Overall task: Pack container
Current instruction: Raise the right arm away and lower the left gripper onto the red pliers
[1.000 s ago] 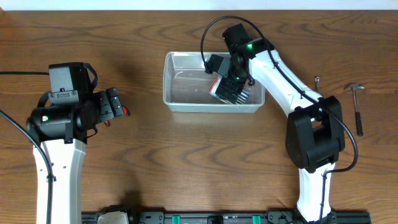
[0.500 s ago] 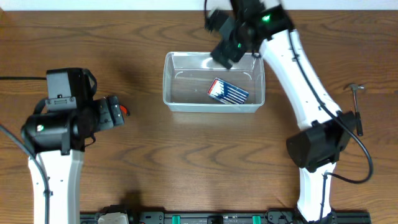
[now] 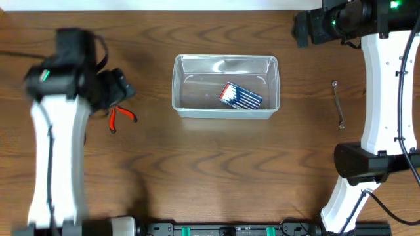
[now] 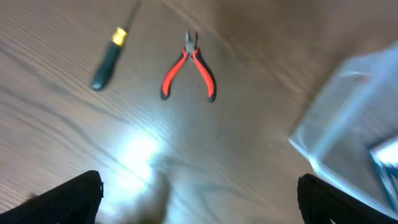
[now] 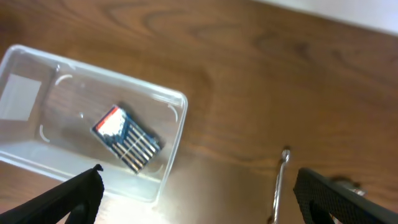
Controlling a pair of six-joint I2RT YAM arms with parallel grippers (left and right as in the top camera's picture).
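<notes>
The clear plastic container (image 3: 177, 98) stands at the middle of the table. A blue and red card of tool bits (image 3: 240, 96) lies inside it, right of centre. My right gripper (image 3: 305, 26) is open and empty, high above the table, beyond the container's far right corner. Its wrist view shows the container (image 5: 179, 109) with the card (image 5: 127, 140) inside, and open jaws (image 5: 199, 202). My left gripper (image 3: 119, 88) is open and empty, left of the container, over red-handled pliers (image 3: 120, 117). The left wrist view shows the pliers (image 4: 189, 71) ahead of the open jaws (image 4: 199, 205).
A silver wrench (image 3: 338, 105) lies right of the container and also shows in the right wrist view (image 5: 280, 183). A green and yellow screwdriver (image 4: 110, 59) lies left of the pliers. The container's corner (image 4: 348, 118) is at the right of the left wrist view.
My right gripper let go of the card in the container, rose and swung to the far right. My left arm moved toward the far side, uncovering the pliers.
</notes>
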